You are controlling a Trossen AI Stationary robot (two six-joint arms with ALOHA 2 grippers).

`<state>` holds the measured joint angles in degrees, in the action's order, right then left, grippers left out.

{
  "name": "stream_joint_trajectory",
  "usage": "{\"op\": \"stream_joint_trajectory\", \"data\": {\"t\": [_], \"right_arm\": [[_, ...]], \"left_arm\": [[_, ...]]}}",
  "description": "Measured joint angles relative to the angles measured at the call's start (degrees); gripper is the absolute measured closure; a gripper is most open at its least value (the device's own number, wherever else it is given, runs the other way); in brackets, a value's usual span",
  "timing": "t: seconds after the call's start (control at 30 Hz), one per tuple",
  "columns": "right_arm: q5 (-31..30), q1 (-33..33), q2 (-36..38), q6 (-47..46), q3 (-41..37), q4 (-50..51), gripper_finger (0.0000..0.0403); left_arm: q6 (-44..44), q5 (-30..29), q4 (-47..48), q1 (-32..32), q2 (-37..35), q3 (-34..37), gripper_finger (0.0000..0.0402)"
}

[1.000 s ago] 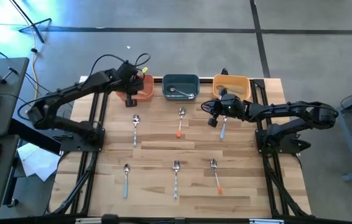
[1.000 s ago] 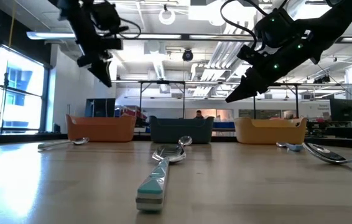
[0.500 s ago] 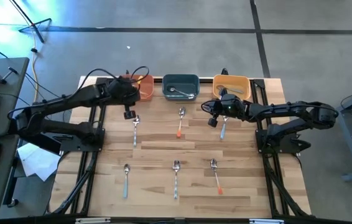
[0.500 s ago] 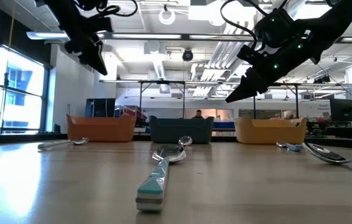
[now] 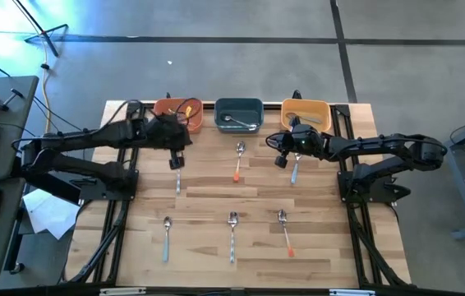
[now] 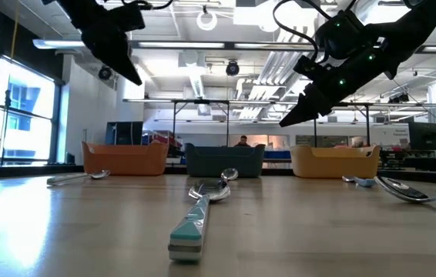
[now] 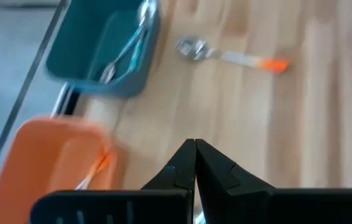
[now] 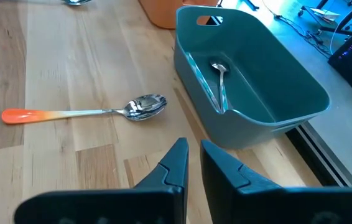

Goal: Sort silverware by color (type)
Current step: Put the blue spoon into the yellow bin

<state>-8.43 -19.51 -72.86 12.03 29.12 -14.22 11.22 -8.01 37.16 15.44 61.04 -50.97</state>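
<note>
1. High view: the left claw (image 5: 176, 154) hangs over the worktop (image 5: 208, 197) just in front of the orange bowl (image 5: 178, 114), right above the head of a silver-handled spoon (image 5: 178, 173).
2. In the left wrist view its two fingers (image 7: 182, 171) are pressed together at the tips, with nothing between them.
3. The right claw (image 5: 282, 159) hangs in front of the yellow bowl (image 5: 306, 114), next to a blue-handled spoon (image 5: 295, 169) lying on the worktop.
4. In the right wrist view its fingers (image 8: 175, 163) stand a narrow gap apart, nearly closed, and hold nothing.
5. An orange-handled spoon (image 5: 239, 161) lies between the two claws, in front of the teal bowl (image 5: 239, 115).
6. The teal bowl holds two teal-handled pieces (image 8: 219, 87); the orange bowl holds an orange-handled piece (image 7: 96, 167).
7. Three more pieces lie in a row nearer the front edge: a blue-handled one (image 5: 167, 238), a teal-handled one (image 5: 232, 235) and an orange-handled one (image 5: 285, 232).
</note>
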Motion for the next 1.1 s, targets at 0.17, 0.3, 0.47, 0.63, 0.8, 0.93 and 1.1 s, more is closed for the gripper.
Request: {"op": "stream_joint_trajectory", "data": {"t": [0.17, 0.3, 0.47, 0.63, 0.8, 0.93, 1.1], "right_arm": [[0.01, 0.00, 0.00, 0.02, 0.00, 0.00, 0.0377], [0.02, 0.00, 0.00, 0.00, 0.00, 0.02, 0.0377], [0.38, -0.88, 0.00, 0.01, 0.02, -0.21, 0.0377], [0.23, -1.91, 0.00, 0.01, 0.02, 0.06, 0.0377], [0.26, -1.88, 0.00, 0.02, 0.02, 0.20, 0.0377], [0.26, -1.88, 0.00, 0.02, 0.02, 0.20, 0.0377], [0.57, -1.88, 0.00, -0.60, 0.02, -0.50, 0.0377]], "left_arm": [[-7.02, 0.46, -13.29, -5.96, 0.11, 7.26, 0.0401], [-13.55, 1.29, -22.79, -9.45, 1.22, 13.12, 0.0401], [-19.67, 0.54, -30.43, -13.12, 2.03, 17.00, 0.0401], [-20.43, -2.74, -34.19, -16.02, 1.97, 18.59, 0.0401], [-21.40, -3.14, -34.06, -17.07, 1.97, 18.58, 0.0401], [-21.70, -3.30, -34.13, -17.93, 1.97, 18.59, 0.0401], [-21.75, -4.33, -34.17, -18.63, 1.97, 18.59, 0.0401]]}}
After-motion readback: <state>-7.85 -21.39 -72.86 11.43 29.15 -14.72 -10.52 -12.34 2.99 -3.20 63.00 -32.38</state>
